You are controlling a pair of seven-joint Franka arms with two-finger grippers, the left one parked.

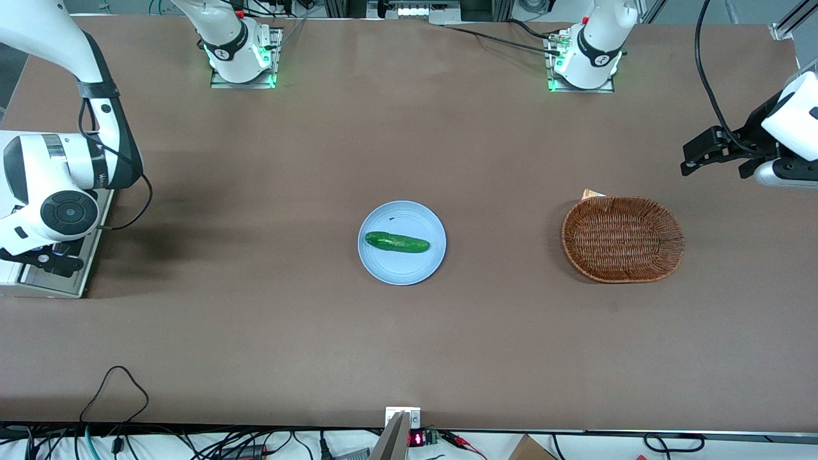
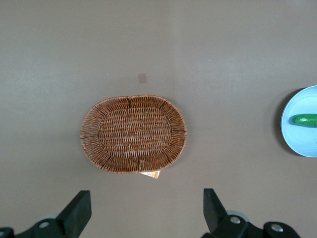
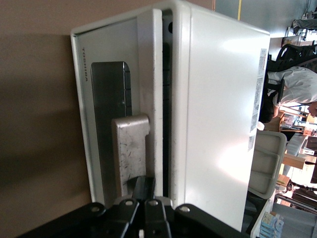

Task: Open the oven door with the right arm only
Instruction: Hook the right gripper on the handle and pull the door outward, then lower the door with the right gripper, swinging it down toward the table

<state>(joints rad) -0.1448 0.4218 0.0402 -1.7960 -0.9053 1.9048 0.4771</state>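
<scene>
Gripper (image 3: 144,191) of the right arm (image 1: 45,172) sits at the oven door's (image 3: 111,129) pale handle (image 3: 130,148), fingers closed together against it; door slightly ajar from the white oven (image 3: 218,114), at the working arm's table end.

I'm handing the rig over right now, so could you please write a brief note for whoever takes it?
Claw: at the oven door's pale handle, fingers together at its end.
Oven: at the working arm's end of the table, mostly under the right arm in the front view.
Oven door: cracked open, with a dark gap along its edge.
Done: handle reached, door started.
Left: swing the door fully open.
</scene>
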